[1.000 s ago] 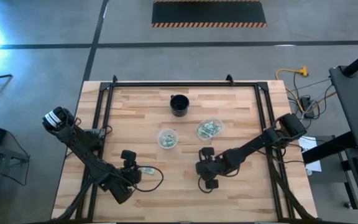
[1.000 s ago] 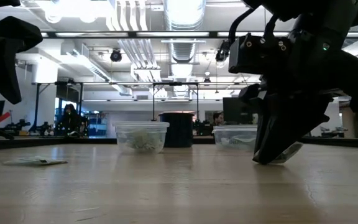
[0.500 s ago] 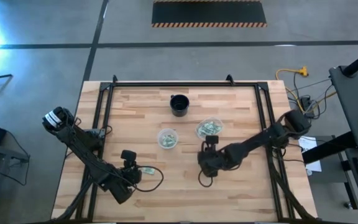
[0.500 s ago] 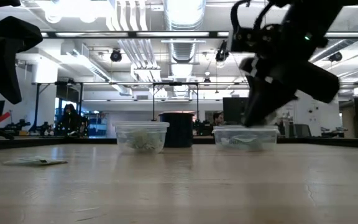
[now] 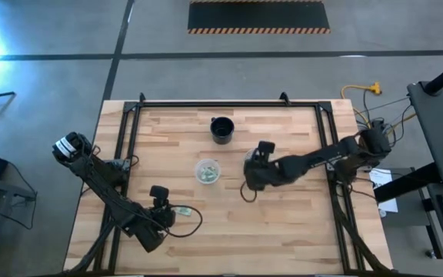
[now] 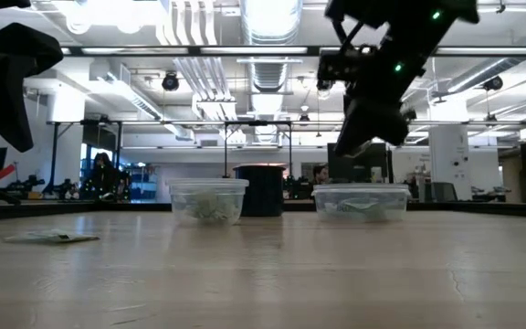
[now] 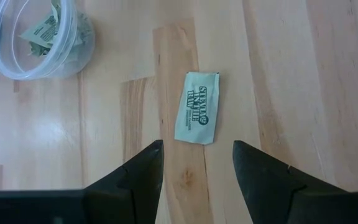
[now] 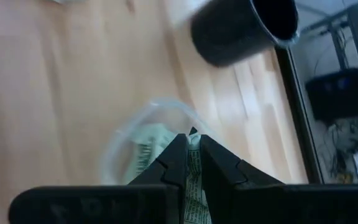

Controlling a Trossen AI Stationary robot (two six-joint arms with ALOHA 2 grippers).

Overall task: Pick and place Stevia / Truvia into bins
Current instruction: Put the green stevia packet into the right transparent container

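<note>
Two clear cups (image 6: 208,200) (image 6: 361,201), one loose packet (image 7: 197,116), one black cup (image 5: 221,129)

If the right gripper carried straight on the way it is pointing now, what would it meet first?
Most likely the clear round plastic cup already holding packets: the right gripper, jaws shut on a green-and-white sweetener packet, points right at it in the right wrist view. How far off the cup is remains unclear.

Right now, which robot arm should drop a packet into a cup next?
The right. Its gripper is pinched on a packet above a clear cup. The left gripper is open, its packet lying on the table.
</note>
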